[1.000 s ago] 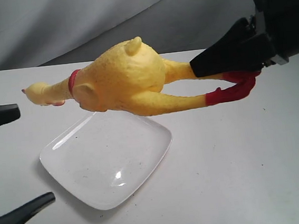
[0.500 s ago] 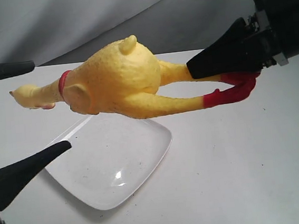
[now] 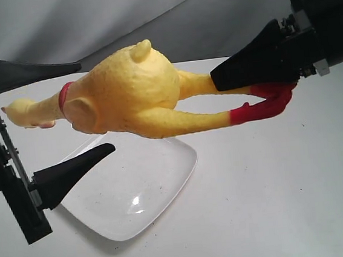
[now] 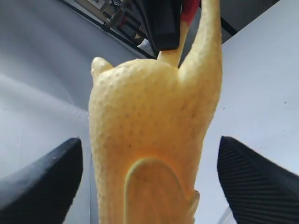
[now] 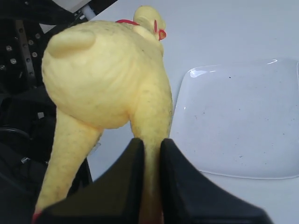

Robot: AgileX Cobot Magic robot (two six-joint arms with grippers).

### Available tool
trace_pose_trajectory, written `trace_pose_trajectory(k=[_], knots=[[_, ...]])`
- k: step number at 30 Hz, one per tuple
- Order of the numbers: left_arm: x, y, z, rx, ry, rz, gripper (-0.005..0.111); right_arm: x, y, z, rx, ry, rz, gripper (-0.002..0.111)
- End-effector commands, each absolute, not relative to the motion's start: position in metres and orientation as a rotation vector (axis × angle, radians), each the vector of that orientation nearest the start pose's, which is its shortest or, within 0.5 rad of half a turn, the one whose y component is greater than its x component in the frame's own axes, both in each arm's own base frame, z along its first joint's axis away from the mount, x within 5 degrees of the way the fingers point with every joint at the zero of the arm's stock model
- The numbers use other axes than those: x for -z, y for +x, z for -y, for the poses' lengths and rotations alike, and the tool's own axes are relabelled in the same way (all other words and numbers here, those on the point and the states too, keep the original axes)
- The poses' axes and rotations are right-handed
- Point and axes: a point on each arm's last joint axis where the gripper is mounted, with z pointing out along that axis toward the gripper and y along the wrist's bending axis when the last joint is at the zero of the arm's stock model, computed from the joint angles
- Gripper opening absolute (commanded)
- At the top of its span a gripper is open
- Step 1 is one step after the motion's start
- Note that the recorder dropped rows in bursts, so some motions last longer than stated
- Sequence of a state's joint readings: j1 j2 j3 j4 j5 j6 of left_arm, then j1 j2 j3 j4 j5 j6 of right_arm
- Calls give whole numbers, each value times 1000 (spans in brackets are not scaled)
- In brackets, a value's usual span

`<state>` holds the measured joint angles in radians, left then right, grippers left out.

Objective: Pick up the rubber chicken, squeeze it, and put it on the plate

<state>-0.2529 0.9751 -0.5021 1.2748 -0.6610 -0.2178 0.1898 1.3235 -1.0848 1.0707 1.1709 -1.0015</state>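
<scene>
The yellow rubber chicken (image 3: 132,91) hangs level in the air above the plate, head to the left and red feet to the right. My right gripper (image 3: 227,80) is shut on one leg just short of the feet; the right wrist view shows its black fingers (image 5: 126,182) pinching that leg, the gripper (image 5: 150,142) behind the chicken's rump (image 5: 103,79). My left gripper (image 3: 96,106) is open, one finger above and one below the chicken's chest. In the left wrist view the gripper (image 4: 150,140) straddles the body (image 4: 149,93) with gaps on both sides. The white plate (image 3: 129,196) lies on the table beneath.
A white tabletop (image 3: 275,191) spreads around the plate (image 5: 238,135), with a grey backdrop (image 3: 58,24) behind it. The left arm's black frame (image 3: 9,174) stands at the left edge, close to the plate's left corner.
My left gripper has risen from the lower left and moved in until its open fingers straddle the chicken's chest. The chicken has drifted a little left and up in the right gripper.
</scene>
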Motion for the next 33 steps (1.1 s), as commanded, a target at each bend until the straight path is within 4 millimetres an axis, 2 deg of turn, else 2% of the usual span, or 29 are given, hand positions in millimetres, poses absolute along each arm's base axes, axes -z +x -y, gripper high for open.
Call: trace_pose_trajectory(k=[1,4,6,10,17,20,22,25,26,28,30,33], knots=[[-286,177,101,32,1298,-1124,55,-350,228,-122,-1157,-955,-2046,0],[-281,180,102,37,1322,-1136,18,-350,228,-122,-1153,-962,-2041,0],[-282,179,103,53,1326,-1119,0,-350,228,-121,-1148,-960,-2042,0],[-284,176,106,95,1325,-1081,0,-350,228,-121,-1146,-959,-2041,0],[-282,179,103,78,1304,-1140,0,-350,228,-121,-1144,-963,-2038,0],[-282,179,103,76,1304,-1142,6,-350,228,-121,-1143,-966,-2036,0],[-282,179,103,78,1303,-1144,16,-350,228,-121,-1142,-967,-2036,0],[-282,179,104,98,1291,-1154,41,-350,228,-121,-1142,-967,-2036,0],[-282,179,104,107,1282,-1159,54,-350,228,-121,-1141,-969,-2034,0],[-283,179,103,139,1241,-1188,68,-350,228,-121,-1139,-973,-2031,0],[-284,180,103,155,1212,-1201,74,-350,228,-121,-1139,-973,-2031,0],[-284,180,103,155,1211,-1202,75,-350,228,-121,-1139,-973,-2031,0]])
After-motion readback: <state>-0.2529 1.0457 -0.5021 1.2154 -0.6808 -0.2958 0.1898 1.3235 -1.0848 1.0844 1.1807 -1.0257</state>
